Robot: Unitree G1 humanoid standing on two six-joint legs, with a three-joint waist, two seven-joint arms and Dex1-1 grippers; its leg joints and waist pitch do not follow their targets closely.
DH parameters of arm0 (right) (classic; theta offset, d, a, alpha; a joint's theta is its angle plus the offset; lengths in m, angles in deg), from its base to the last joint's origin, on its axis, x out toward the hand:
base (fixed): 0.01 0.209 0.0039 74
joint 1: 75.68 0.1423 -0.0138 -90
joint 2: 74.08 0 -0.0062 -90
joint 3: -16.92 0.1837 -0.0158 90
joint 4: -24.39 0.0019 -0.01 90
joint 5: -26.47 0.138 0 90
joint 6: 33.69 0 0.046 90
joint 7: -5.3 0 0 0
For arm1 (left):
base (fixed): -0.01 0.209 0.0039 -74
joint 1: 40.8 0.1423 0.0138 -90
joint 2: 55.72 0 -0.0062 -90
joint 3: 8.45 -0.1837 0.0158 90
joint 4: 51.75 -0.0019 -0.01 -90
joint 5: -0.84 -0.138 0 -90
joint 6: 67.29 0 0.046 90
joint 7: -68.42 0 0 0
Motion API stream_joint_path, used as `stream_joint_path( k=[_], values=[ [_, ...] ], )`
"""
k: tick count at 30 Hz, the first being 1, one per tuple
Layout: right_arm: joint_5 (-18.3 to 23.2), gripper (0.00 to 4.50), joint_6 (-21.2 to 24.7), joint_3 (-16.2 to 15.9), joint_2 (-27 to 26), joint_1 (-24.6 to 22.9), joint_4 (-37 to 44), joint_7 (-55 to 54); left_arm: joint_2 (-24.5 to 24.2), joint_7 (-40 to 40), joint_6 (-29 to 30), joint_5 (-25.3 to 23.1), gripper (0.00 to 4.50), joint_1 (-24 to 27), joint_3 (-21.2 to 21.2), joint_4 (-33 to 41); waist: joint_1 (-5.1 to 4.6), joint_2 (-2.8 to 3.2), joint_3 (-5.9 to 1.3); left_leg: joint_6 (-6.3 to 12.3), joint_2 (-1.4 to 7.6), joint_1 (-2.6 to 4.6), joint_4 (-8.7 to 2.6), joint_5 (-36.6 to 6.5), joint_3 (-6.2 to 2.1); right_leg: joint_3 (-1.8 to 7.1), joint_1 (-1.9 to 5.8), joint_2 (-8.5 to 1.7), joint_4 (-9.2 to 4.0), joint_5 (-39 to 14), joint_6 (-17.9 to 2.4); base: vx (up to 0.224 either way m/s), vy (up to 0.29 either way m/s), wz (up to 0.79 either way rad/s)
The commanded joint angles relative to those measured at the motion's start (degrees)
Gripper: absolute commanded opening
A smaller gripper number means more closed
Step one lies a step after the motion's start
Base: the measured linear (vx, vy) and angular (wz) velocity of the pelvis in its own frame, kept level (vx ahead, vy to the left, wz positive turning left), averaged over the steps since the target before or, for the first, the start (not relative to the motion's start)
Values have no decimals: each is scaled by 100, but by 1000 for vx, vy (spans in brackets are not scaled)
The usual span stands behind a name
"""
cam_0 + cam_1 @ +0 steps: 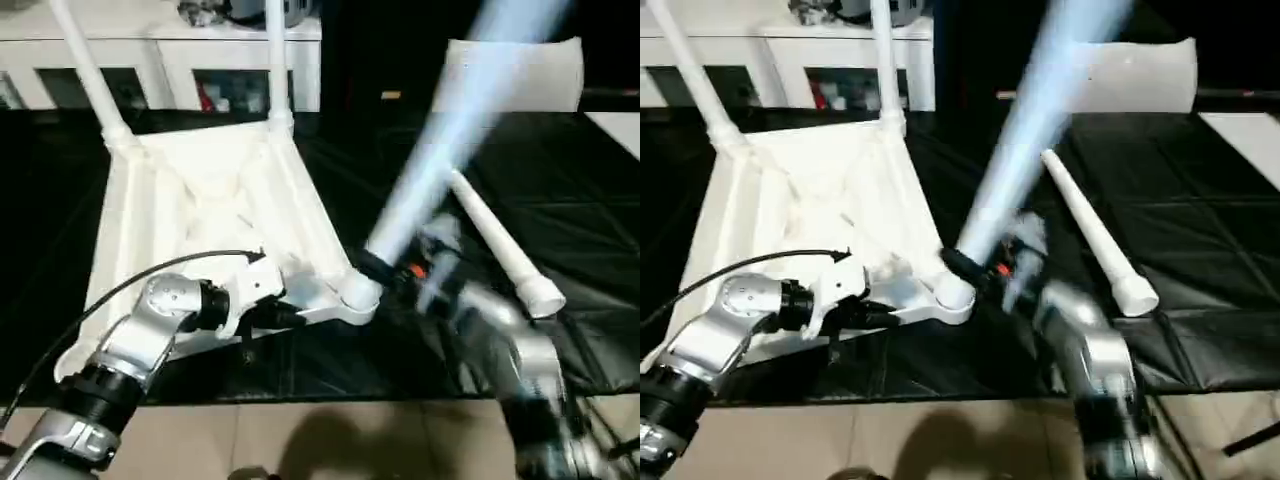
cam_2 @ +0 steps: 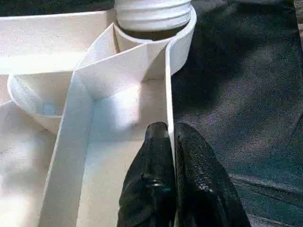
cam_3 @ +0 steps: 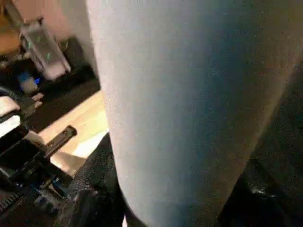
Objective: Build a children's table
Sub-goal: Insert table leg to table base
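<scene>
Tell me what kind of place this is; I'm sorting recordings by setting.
Probably an indoor room set up for robot trials: a black mat covers the work area on a tiled floor, with a white glass-door cabinet behind the upturned children's table.

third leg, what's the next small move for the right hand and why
Probably keep twisting the third leg down into the near corner socket. The right hand grips it just above the socket, its threaded end is only started, and the left hand pinches the tabletop's rib to steady it.
</scene>
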Motion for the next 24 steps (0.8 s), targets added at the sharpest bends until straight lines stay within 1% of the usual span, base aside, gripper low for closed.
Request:
stream_joint_path(
  k=[1, 2, 3, 5, 6, 7, 8, 9, 10, 11, 12, 13, 14, 15, 16, 17, 18, 19, 20, 21, 22, 23, 24],
  values=[
    [-273, 189, 67, -179, 64, -408, -166, -106, 9, 339, -41, 2, 0, -266, 263, -75, -38, 33, -243, -109, 580, 70, -611, -1946, -299, 475, 110, -718, -612, -2759, -677, 0, 0, 0],
    [-289, 189, 36, -196, 72, -448, -126, -101, 11, 342, -45, -4, 0, -271, 261, -86, -29, 49, -257, -93, 585, 75, -610, -1880, -294, 471, 115, -717, -607, -2719, -684, 0, 0, 0],
    [-411, 189, -70, -304, 142, -533, -12, -62, 21, 351, -62, -18, 0, -294, 258, -132, -10, 60, -260, -64, 579, 88, -599, -1810, -271, 483, 99, -721, -622, -2692, -692, 0, 0, 0],
    [-774, 189, -289, -625, 359, -611, 119, 27, 24, 354, -106, -59, 0, -338, 238, -216, -1, 51, -266, -29, 577, 56, -608, -1647, -270, 471, 133, -708, -602, -2580, -690, 0, 0, 0],
    [-774, 189, -289, -625, 359, -611, 119, 27, 24, 354, -106, -59, 0, -338, 238, -216, 6, 55, -269, -22, 579, 62, -608, -1596, -262, 469, 124, -698, -595, -2532, -683, 0, 0, 0],
    [-1027, 189, -427, -843, 505, -617, 150, 73, 21, 347, -130, -95, 0, -352, 216, -244, 1, 35, -265, -15, 576, 53, -609, -1579, -259, 467, 129, -694, -593, -2530, -678, 0, 0, 0],
    [-1067, 189, -448, -876, 528, -620, 158, 77, 21, 345, -134, -103, 0, -353, 213, -246, 7, 41, -256, -1, 571, 49, -605, -1589, -258, 471, 133, -712, -603, -2646, -650, 0, 0, 0],
    [-1253, 189, -526, -1053, 636, -534, 111, 155, 10, 332, -156, -159, 0, -353, 178, -236, -12, -66, -255, 45, 569, 48, -605, -1571, -250, 470, 135, -714, -614, -2802, -611, 0, 0, 0],
    [-1322, 189, -545, -1129, 670, -460, 57, 200, 2, 327, -172, -186, 0, -354, 162, -239, 3, -27, -251, 51, 567, 50, -602, -1561, -263, 468, 134, -726, -610, -2889, -598, 0, 0, 0],
    [-1383, 189, -568, -1198, 699, -386, -1, 247, -4, 324, -180, -201, 0, -353, 151, -237, -20, -65, -238, 67, 567, 51, -601, -1606, -250, 466, 113, -715, -641, -3068, -547, 0, 0, 0],
    [-1444, 189, -599, -1286, 721, -271, -92, 306, -13, 315, -200, -222, 0, -362, 136, -250, -14, -52, -235, 60, 563, 87, -594, -1686, -251, 471, 86, -729, -673, -3263, -502, 0, 0, 0],
    [-1468, 189, -602, -1342, 732, -181, -159, 359, -23, 307, -208, -239, 0, -362, 120, -241, -34, -114, -211, 76, 562, 84, -599, -1726, -251, 468, 74, -726, -685, -3354, -481, 0, 0, 0],
    [-1477, 189, -602, -1373, 737, -129, -197, 391, -29, 301, -211, -250, 0, -362, 110, -234, -42, -67, -210, 51, 560, 86, -605, -1800, -273, 454, 80, -719, -685, -3455, -450, 0, 0, 0],
    [-1494, 189, -591, -1440, 754, -36, -264, 472, -43, 280, -214, -257, 0, -360, 93, -212, -61, -119, -191, 31, 571, 90, -619, -1897, -273, 457, 60, -720, -715, -3540, -395, 0, 0, 0],
    [-1507, 189, -554, -1563, 793, 94, -352, 644, -78, 220, -243, -272, 0, -382, 58, -206, -73, -156, -162, 32, 562, 93, -625, -1970, -281, 454, 48, -725, -727, -3665, -363, 0, 0, 0],
    [-1507, 189, -539, -1604, 809, 127, -371, 703, -89, 199, -257, -278, 0, -390, 44, -205, -70, -135, -168, 21, 558, 99, -621, -2014, -290, 449, 48, -730, -724, -3717, -359, 0, 0, 0],
    [-1504, 189, -529, -1631, 821, 147, -380, 747, -97, 180, -267, -282, 0, -396, 33, -202, -79, -148, -164, 0, 564, 115, -628, -2058, -291, 448, 38, -725, -740, -3741, -330, 0, 0, 0],
    [-1499, 189, -518, -1659, 836, 164, -384, 798, -104, 154, -277, -283, 0, -403, 21, -196, -89, -180, -147, 4, 565, 116, -635, -2058, -287, 450, 31, -726, -755, -3740, -323, 0, 0, 0],
    [-1491, 189, -521, -1686, 838, 194, -412, 864, -114, 113, -312, -293, 0, -431, 0, -216, -80, -182, -148, 15, 572, 124, -644, -2026, -282, 457, 34, -729, -760, -3654, -331, 0, 0, 0],
    [-1448, 189, -546, -1710, 854, 197, -408, 986, -120, 35, -356, -307, 0, -459, -37, -190, -92, -229, -107, 57, 572, 99, -668, -1972, -283, 460, 38, -724, -754, -3589, -337, 0, 0, 0],
    [-1361, 189, -534, -1704, 817, 219, -443, 1117, -103, -83, -447, -301, 0, -526, -72, -226, -79, -215, -108, 82, 579, 115, -672, -1925, -276, 470, 25, -722, -751, -3525, -361, 0, 0, 0],
    [-1361, 189, -534, -1704, 817, 219, -443, 1117, -103, -83, -447, -301, 0, -526, -72, -226, -80, -210, -109, 78, 584, 122, -671, -1919, -274, 472, 25, -724, -749, -3480, -384, 0, 0, 0],
    [-1319, 189, -552, -1720, 802, 229, -474, 1228, -73, -172, -536, -289, 0, -586, -96, -267, -88, -215, -94, 79, 594, 97, -687, -1888, -283, 473, 40, -727, -736, -3349, -435, 0, 0, 0]
  ],
)
